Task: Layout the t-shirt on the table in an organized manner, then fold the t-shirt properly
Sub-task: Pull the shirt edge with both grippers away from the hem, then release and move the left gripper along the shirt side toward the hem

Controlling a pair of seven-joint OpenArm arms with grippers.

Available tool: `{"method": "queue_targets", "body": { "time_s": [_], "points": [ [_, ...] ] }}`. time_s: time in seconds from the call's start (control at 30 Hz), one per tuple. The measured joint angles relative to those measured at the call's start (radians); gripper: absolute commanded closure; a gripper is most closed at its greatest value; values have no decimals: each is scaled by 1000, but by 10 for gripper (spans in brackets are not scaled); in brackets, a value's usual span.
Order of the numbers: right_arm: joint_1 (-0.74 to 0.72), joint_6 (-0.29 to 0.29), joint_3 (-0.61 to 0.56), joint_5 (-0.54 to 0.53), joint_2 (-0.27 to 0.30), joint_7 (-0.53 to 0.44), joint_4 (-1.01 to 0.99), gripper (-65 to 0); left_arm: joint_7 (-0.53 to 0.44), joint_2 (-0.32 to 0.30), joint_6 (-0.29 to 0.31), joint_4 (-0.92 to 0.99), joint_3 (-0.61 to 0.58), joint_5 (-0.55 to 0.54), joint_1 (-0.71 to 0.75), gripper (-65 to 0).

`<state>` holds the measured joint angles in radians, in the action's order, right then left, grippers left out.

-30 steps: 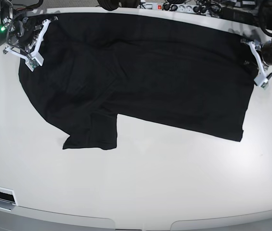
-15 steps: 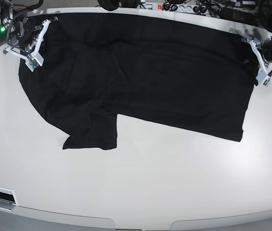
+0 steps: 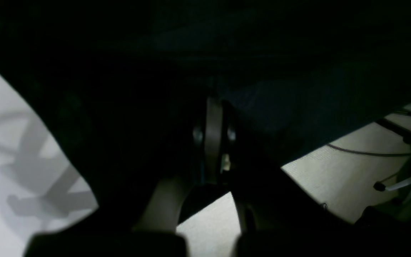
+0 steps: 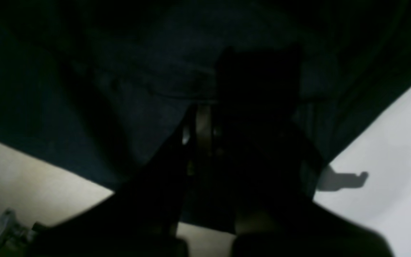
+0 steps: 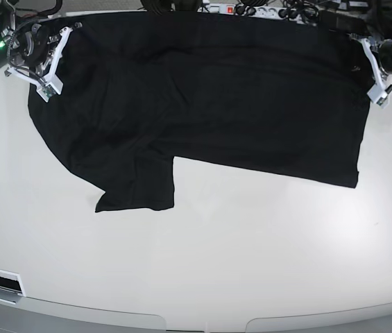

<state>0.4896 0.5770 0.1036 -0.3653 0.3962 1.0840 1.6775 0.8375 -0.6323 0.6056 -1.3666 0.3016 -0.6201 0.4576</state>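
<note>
2 clamped grippers' tips hidden by t-shirt (image 5: pixel 209 97).

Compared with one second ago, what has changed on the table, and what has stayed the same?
The left gripper has moved toward the far edge of the table, pulling its end of the t-shirt along; the cloth's far edge now reaches the power strip. The right gripper shifted only slightly. Both stay shut on the t-shirt.

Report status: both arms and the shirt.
Left gripper and right gripper jaws shut, each pinching an edge of the t-shirt. Shirt spread across the table, one sleeve out front. Nothing in the way.
</note>
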Motion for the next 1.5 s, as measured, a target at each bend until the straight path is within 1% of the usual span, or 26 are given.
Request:
{"method": "queue_targets", "body": {
  "time_s": [0.23,0.37,0.4,0.43,0.47,0.5,0.57,0.6,0.67,0.77,0.8,0.87,0.9,1.0,1.03,1.07,1.1,1.17,1.23,1.3,1.33,1.43,1.5],
  "points": [
    [0,-5,0,-3,3,9,0,0,5,-18,1,-1,0,0,0,0],
    [0,-5,0,-10,11,9,0,-4,19,-33,0,-1,-2,-31,0,0],
    [-2,-6,0,-11,13,9,0,-62,32,-40,0,-2,-2,-37,0,0],
    [-2,-27,0,-19,14,19,7,-119,43,-48,-1,-5,-2,-47,1,0],
    [-2,-62,-4,-19,18,25,17,-164,53,-56,-5,-13,1,-50,3,0],
    [0,-77,-4,-11,23,25,29,-183,61,-61,-23,-20,8,-56,6,0],
    [5,-92,-5,3,39,27,55,-184,94,-63,-52,-31,40,-62,8,0],
    [10,-96,-5,18,49,42,74,-184,105,-62,-53,-35,66,-74,8,0],
    [11,-110,-3,26,58,46,120,-184,124,-63,-47,-42,123,-176,10,0],
    [-7,-118,-3,10,55,38,204,-184,170,-57,7,-44,227,-317,-14,0],
    [-10,-130,-4,11,55,25,230,-184,178,-57,13,-44,261,-346,-29,0],
    [-8,-135,-4,16,56,0,275,-184,175,-61,16,-43,322,-352,-64,0],
    [-6,-139,-4,12,56,-3,286,-184,167,-63,16,-42,343,-344,-89,-60],
    [-3,-147,-4,-14,55,-3,293,-184,100,-64,14,-31,340,-278,-163,-289],
    [-3,-148,-4,-31,53,-3,293,-184,77,-63,8,-13,322,-266,-191,-343],
    [-3,-148,-4,-54,51,-6,293,-184,53,-62,-2,13,299,-251,-217,-369],
    [-4,-148,-4,-80,50,-9,293,-184,39,-59,-27,45,272,-232,-249,-375],
    [-4,-148,-4,-105,50,-11,293,-184,20,-58,-51,132,209,-182,-321,-375],
    [-4,-148,-4,-102,50,-8,293,-184,-1,-57,-50,230,145,-146,-397,-375],
    [-4,-148,-4,-99,50,-7,293,-184,-23,-48,-50,336,98,-139,-475,-375],
    [-4,-148,-4,-99,50,-7,293,-184,-24,-47,-44,393,76,-135,-512,-375],
    [-5,-148,-3,-99,52,-8,293,-184,-42,-43,4,553,40,-138,-620,-375],
    [-3,-148,-4,-100,50,-8,293,-184,-63,-45,11,645,40,-140,-679,-375]
  ]
}}
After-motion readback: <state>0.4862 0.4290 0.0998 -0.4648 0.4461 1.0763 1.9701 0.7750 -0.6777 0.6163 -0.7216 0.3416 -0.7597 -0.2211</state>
